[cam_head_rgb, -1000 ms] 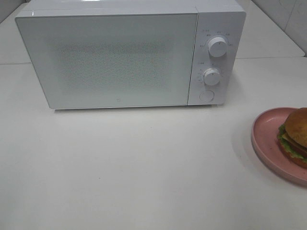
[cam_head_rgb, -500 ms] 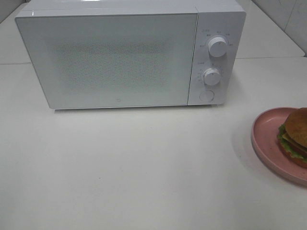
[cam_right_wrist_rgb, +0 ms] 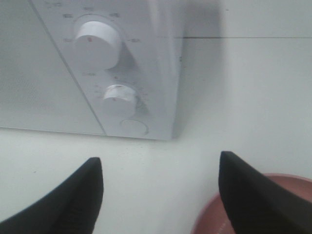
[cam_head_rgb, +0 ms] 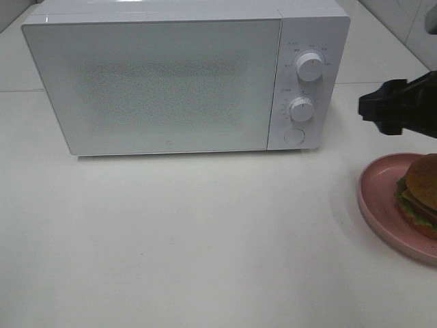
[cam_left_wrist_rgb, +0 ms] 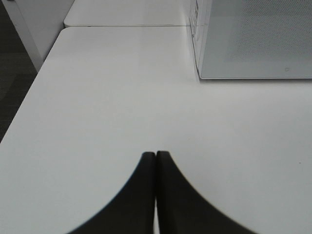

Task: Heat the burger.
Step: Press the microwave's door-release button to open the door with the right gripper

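The burger (cam_head_rgb: 420, 194), with a golden-brown bun, green lettuce and yellow cheese, lies on a pink plate (cam_head_rgb: 377, 199) at the table's right edge, partly cut off by the frame. My right gripper (cam_head_rgb: 369, 109) hangs above the plate's far side, just right of the white microwave (cam_head_rgb: 164, 82), whose door is closed. In the right wrist view this gripper (cam_right_wrist_rgb: 161, 170) stands open and holds nothing, with the microwave's knobs (cam_right_wrist_rgb: 97, 44) ahead and the plate's rim (cam_right_wrist_rgb: 207, 222) below. My left gripper (cam_left_wrist_rgb: 155, 157) is shut and empty over bare table left of the microwave (cam_left_wrist_rgb: 253, 44).
The microwave has two knobs (cam_head_rgb: 310, 67) and a round button (cam_head_rgb: 294, 136) on its right panel. White table (cam_head_rgb: 205, 239) spreads in front of it. A dark floor strip (cam_left_wrist_rgb: 12, 83) marks the table's left edge.
My right gripper has come into the exterior view from the right edge, above the plate. The burger, the plate and the microwave have not moved.
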`<action>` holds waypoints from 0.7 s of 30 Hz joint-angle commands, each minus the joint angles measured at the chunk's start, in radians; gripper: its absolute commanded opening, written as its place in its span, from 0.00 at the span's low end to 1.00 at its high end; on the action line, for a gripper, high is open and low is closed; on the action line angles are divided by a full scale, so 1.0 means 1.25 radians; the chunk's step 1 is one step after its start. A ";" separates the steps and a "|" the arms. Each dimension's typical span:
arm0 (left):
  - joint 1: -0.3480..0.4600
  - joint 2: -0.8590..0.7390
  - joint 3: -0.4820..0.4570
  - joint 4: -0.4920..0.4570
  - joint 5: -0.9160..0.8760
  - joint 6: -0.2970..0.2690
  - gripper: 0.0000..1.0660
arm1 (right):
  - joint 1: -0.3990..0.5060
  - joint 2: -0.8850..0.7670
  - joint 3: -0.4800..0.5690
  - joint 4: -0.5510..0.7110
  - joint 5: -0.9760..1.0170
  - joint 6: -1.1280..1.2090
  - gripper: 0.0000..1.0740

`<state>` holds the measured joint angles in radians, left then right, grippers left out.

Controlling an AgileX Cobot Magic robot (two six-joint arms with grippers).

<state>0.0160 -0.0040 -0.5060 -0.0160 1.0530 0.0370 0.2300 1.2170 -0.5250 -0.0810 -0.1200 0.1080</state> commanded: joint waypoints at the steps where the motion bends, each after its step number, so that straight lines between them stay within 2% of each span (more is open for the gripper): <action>1: 0.002 -0.017 0.002 -0.004 -0.010 -0.001 0.00 | 0.051 0.040 -0.014 -0.001 -0.032 0.005 0.59; 7: 0.002 -0.017 0.002 -0.004 -0.010 -0.001 0.00 | 0.118 0.118 -0.016 -0.001 -0.098 0.006 0.59; 13: 0.002 -0.017 0.002 -0.004 -0.010 -0.001 0.00 | 0.132 0.168 -0.016 -0.001 -0.136 0.006 0.57; 15: 0.002 -0.017 0.002 -0.004 -0.010 -0.001 0.00 | 0.134 0.211 -0.016 -0.001 -0.168 0.008 0.50; 17: 0.002 -0.017 0.002 -0.004 -0.010 -0.001 0.00 | 0.134 0.223 -0.016 -0.001 -0.178 0.011 0.48; 18: 0.002 -0.017 0.002 -0.004 -0.010 -0.001 0.00 | 0.134 0.240 -0.016 -0.001 -0.196 0.017 0.42; 20: 0.002 -0.017 0.002 -0.004 -0.010 -0.001 0.00 | 0.134 0.250 -0.016 -0.001 -0.205 0.020 0.40; 21: 0.002 -0.017 0.002 -0.004 -0.010 -0.001 0.00 | 0.134 0.267 -0.016 -0.003 -0.221 0.023 0.33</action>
<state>0.0160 -0.0040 -0.5060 -0.0160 1.0530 0.0370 0.3910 1.5280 -0.5350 -0.0810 -0.3530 0.1260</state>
